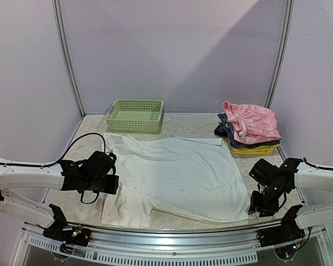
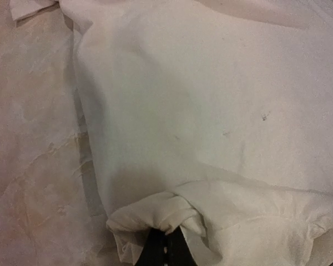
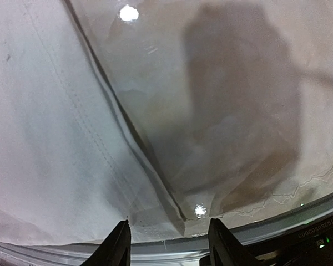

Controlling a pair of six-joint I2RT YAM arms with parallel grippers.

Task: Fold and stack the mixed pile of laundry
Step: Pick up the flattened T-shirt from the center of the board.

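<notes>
1. Large white cloth garment (image 1: 177, 177), one. It is spread flat over the middle of the table from the 9 o'clock side to the 3 o'clock side. Its near hem runs close along the metal front rail (image 1: 172, 235) at 6 o'clock.
2. Thin pink cloth piece with drawstring ties (image 1: 252, 122), one. It lies crumpled on top of the stack at 2 o'clock, apart from the white garment.
3. Folded dark blue and yellow clothes (image 1: 250, 148), one stack under the pink piece. The number of layers cannot be told.
4. Pale green lattice plastic basket (image 1: 136, 115), one. It sits at 11 o'clock near the far wall, just beyond the white garment's far edge.
5. Left gripper (image 1: 112, 184), one. Its fingertips (image 2: 165, 250) are pressed together on a bunched fold at the white garment's 8 o'clock edge.
6. Right gripper (image 3: 169, 244), one. Its fingers are spread over the garment's 4 o'clock hem corner by the rail; whether they touch the cloth cannot be told.
7. Marble-patterned tabletop (image 1: 191, 124). Bare strips show at 12 o'clock between basket and stack, at 9 o'clock beside the left gripper, and at 3 to 4 o'clock around the right gripper.
</notes>
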